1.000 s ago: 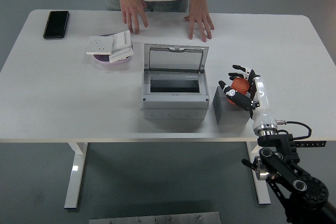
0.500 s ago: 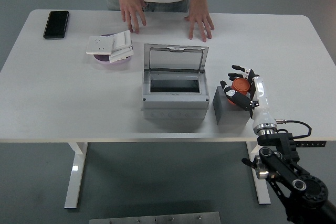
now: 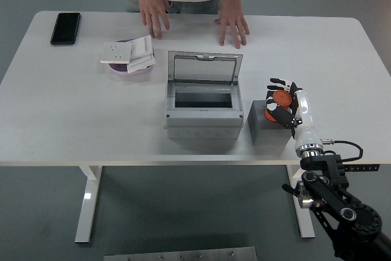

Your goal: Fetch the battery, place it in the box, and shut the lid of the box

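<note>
My right hand [image 3: 280,104] has its black fingers curled around the orange cylindrical battery [image 3: 279,103], which sits atop a dark grey block [image 3: 264,128] at the 3 o'clock side of the grey plastic box [image 3: 201,109]; the box's clear hinged lid [image 3: 204,68] stands open. At 12 o'clock, a person's hands [image 3: 232,27] rest flat on the white table [image 3: 73,120].

Right arm in from lower right corner, forearm angled up over table edge. Right hand [image 3: 280,104] fingers curled around orange battery [image 3: 278,103], gripping it. Person's hands [image 3: 232,27] flat, fingers spread, palms down at far side.
</note>
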